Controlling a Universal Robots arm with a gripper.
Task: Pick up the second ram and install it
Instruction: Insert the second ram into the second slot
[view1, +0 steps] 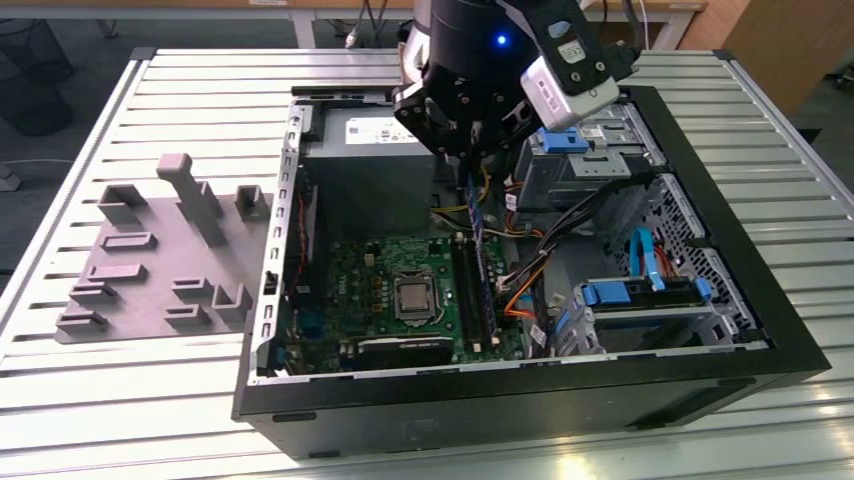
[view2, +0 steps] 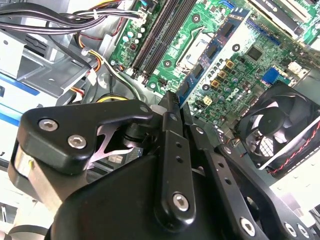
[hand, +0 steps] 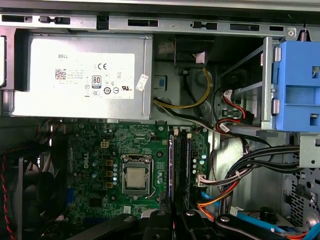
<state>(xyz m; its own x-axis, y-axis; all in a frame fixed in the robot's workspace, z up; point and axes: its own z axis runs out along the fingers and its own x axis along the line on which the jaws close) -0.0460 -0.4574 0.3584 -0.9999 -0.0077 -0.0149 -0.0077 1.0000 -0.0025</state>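
Fingers (view2: 170, 130) look clamped together on the ram (view2: 212, 50). In the second wrist view it's seen sticking out past the tips as one thin blue-green strip with dark chips, hanging over the board (view1: 387, 270) and not seated in anything yet. It seems to be pinched by one end and kept edge-on, probably so the long edge can be lined up with the black slots (view2: 162, 30), which run the same way just beside it. From the exterior view the whole thing is parked above the open case (view1: 534, 400), roughly over the slot area, so the ram is up in the air inside the case opening. How many slots there are can't be counted for sure, and whether one is already filled can't be told. Counted otherwise: one ram in the grip, one CPU socket (hand: 136, 177), one fan (view2: 280, 125), one power supply (hand: 80, 75), two blue drive brackets (view1: 561, 140) (view1: 641, 293). One grey holder (view1: 147, 260) is left on the worktop (view1: 134, 400), right beside the case.
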